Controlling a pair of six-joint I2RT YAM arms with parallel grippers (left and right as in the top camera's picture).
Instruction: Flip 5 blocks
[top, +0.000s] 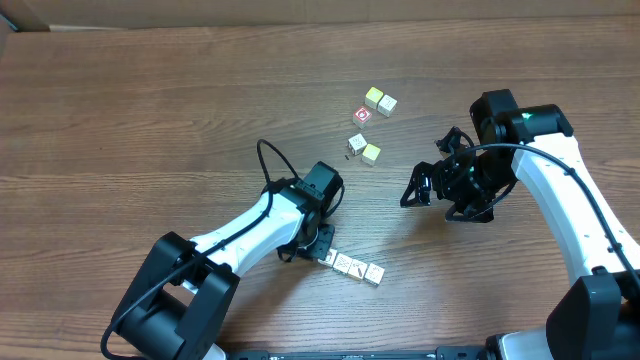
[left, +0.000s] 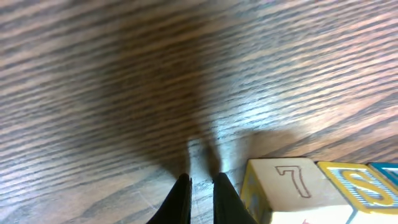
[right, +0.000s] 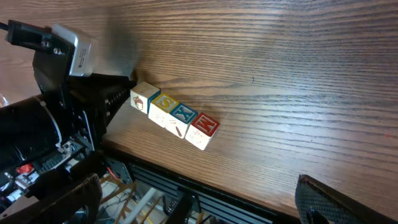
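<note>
Left gripper (left: 200, 186) closed empty, just beside blocks (top: 352, 265), row slanting down-right overhead, right gripper (top: 422, 185) spread wide.

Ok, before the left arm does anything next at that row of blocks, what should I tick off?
1. Left gripper empty: ok, its fingers are shut with nothing between them.
2. Left gripper clear of the 7 block: cannot tell; the tips sit just beside it at the row's end.
3. Row of four blocks lined up side by side: ok.
4. Right gripper open and away from the row: ok.
5. Pale pictured cube in the far group uncovered: ok.
6. Five blocks flipped: cannot tell from how they lie.
</note>
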